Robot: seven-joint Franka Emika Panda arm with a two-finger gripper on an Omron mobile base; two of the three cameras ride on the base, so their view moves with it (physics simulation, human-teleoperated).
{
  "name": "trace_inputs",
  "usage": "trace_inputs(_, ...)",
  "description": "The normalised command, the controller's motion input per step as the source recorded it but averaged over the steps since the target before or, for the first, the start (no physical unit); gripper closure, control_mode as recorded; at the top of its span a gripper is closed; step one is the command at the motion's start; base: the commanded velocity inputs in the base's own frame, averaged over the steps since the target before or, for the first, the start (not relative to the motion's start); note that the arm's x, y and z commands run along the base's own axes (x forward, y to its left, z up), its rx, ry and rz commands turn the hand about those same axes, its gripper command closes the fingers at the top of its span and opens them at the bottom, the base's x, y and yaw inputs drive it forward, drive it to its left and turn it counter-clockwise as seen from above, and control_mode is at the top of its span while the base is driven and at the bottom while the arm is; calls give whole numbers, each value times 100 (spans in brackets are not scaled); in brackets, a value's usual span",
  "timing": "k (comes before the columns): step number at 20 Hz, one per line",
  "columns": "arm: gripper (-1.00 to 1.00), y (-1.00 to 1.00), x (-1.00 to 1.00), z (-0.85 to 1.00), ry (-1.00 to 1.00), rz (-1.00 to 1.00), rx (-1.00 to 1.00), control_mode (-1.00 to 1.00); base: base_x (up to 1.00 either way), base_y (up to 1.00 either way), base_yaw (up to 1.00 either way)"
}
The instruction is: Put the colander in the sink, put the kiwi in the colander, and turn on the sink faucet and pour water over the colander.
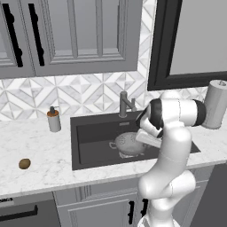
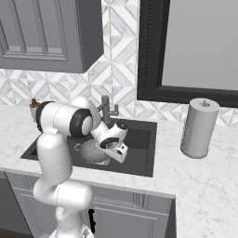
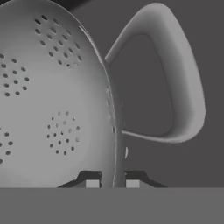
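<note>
The grey holed colander [image 1: 127,143] [image 2: 90,151] sits inside the dark sink [image 1: 88,133] [image 2: 139,148], near the basin's middle. In the hand view its holed wall [image 3: 52,109] and one loop handle [image 3: 183,87] loom close. My gripper [image 3: 112,183] straddles the colander's rim, one fingertip inside and one outside, narrowly shut on it. The small brown kiwi [image 1: 25,163] lies on the counter far left of the sink. Behind the basin the grey faucet [image 1: 124,104] [image 2: 107,109] stands with no water running.
A soap dispenser [image 1: 54,119] stands on the counter left of the sink. A tall paper towel roll [image 1: 216,104] [image 2: 200,128] is on the counter to the right. Cabinets hang above, and a dark-framed window is behind the sink.
</note>
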Motion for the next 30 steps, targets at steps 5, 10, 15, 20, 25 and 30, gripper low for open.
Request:
trace_inputs(5, 100, 0, 2, -22, 2, 8, 4, -100, 0, 0, 0)
trace_inputs(10, 100, 0, 15, -8, 0, 5, 3, -100, 0, 0, 0)
trace_inputs(15, 100, 0, 2, -6, 1, 4, 0, -100, 0, 0, 0)
trace_inputs(20, 100, 0, -4, -9, 4, 2, 0, -100, 0, 0, 0)
trace_inputs(25, 100, -1, -2, -14, 3, 1, 0, -100, 0, 0, 0)
trace_inputs(30, 100, -10, -2, -8, 2, 3, 0, -100, 0, 0, 0)
